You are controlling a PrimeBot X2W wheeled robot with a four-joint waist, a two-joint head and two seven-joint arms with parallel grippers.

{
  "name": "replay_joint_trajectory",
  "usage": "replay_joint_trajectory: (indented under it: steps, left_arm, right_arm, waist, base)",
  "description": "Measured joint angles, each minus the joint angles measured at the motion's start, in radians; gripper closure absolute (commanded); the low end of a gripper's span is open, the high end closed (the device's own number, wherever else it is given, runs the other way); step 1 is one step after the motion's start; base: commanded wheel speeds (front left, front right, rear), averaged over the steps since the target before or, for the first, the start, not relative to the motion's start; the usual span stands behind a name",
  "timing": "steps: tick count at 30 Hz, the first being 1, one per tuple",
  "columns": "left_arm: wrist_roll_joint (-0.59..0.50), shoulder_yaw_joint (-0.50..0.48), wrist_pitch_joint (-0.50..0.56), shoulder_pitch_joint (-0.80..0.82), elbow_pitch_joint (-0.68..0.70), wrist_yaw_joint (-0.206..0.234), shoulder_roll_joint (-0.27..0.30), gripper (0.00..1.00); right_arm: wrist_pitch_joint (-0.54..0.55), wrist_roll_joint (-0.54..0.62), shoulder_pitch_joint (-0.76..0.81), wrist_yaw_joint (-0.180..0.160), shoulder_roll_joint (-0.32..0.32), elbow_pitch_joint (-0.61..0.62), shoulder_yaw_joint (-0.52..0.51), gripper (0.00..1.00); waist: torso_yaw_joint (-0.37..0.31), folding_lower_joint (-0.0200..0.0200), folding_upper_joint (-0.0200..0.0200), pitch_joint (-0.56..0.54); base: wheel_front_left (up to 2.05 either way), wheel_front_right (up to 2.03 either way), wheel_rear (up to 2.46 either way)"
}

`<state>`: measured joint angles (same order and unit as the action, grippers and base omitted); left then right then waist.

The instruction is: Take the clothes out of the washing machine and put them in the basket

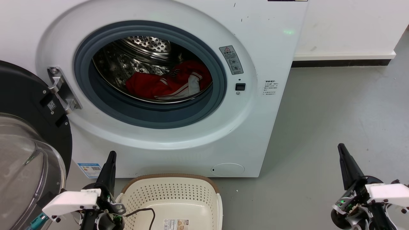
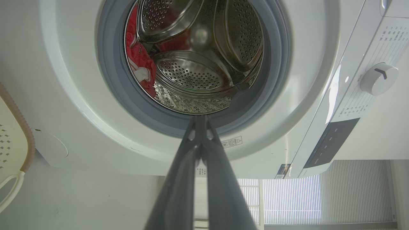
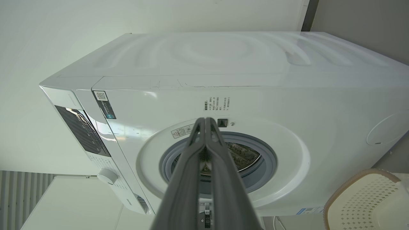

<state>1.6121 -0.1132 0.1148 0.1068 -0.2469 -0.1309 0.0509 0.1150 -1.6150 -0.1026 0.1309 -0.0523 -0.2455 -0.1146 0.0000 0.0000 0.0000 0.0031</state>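
Nearest the robot, the left gripper (image 1: 111,158) hangs low beside the basket's left rim. Its two dark fingers are pressed together and hold nothing, and the left wrist view shows the tips meeting. The right gripper (image 1: 343,153) is likewise closed and empty, and stands well off to the right over bare grey floor (image 1: 319,127). The basket (image 1: 172,176) sits on the floor just in front of the washing machine (image 1: 271,48), below the porthole, and nothing red lies in the part of it that shows. To the left, the black-rimmed glass door (image 1: 19,95) is swung fully open, so the grey gasket (image 1: 153,113) and the way into the steel drum (image 1: 147,43) are unobstructed. Furthest in, the clothes (image 1: 150,84) lie bunched on the bottom of the drum, toward its right side, as a red heap with white striped trim uppermost near the right end. No garment has been lifted, so the step in hand looks like the very first one, the reach into the drum. That reach likely calls for one gripper to open its fingers and rise to porthole height, then pass over the lower lip of the gasket without snagging it. It would then come down on a raised fold of the red fabric, and the ridge near the trim seems the easiest bite. The left gripper seems better placed, as its wrist view looks straight into the drum, but it would have to stay clear of the open door at its side.
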Motion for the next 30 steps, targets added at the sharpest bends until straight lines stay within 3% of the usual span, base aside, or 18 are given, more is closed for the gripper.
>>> replay_joint_trajectory:
  steps: [19,20,21,22,23,24,30]
  left_arm:
    - [0.0,0.0,0.0,0.0,0.0,0.0,0.0,1.0]
    - [0.0,0.001,0.0,-0.001,-0.004,0.0,0.0,0.0]
    - [0.0,0.002,-0.001,-0.007,-0.012,0.0,-0.001,0.0]
    - [0.0,0.002,-0.001,-0.015,-0.021,0.0,-0.002,1.0]
    - [0.0,0.003,-0.001,-0.025,-0.029,0.0,-0.003,1.0]
    - [0.0,0.004,-0.001,-0.034,-0.038,0.0,-0.004,0.0]
    - [-0.048,0.003,-0.028,-0.047,-0.023,0.001,-0.006,0.0]
  right_arm:
    - [0.0,0.0,0.0,0.0,0.0,0.0,0.0,1.0]
    - [0.0,0.0,0.002,0.0,0.0,-0.003,0.0,0.0]
    - [0.0,0.0,0.007,0.0,0.001,-0.012,0.001,0.0]
    - [0.0,0.0,0.015,0.0,0.001,-0.021,0.001,1.0]
    - [0.0,0.0,0.024,0.0,0.001,-0.029,0.002,1.0]
    - [0.0,0.0,0.033,0.0,0.002,-0.038,0.002,0.0]
    - [-0.028,0.039,0.047,0.0,0.005,-0.04,0.003,0.0]
  waist:
    - [0.0,0.0,0.0,0.0]
    - [0.0,0.0,0.0,0.0]
    - [0.0,0.0,0.0,0.0]
    - [0.0,0.0,0.0,0.0]
    - [0.0,0.0,0.0,0.0]
    - [0.0,0.0,0.0,0.0]
    - [0.0,0.0,0.0,0.001]
  base:
    - [0.0,0.0,0.0]
    - [0.0,0.0,0.0]
    - [0.0,0.0,0.0]
    - [0.0,0.0,0.0]
    - [0.0,0.0,0.0]
    - [0.0,0.0,0.0]
    - [0.0,0.0,0.0]
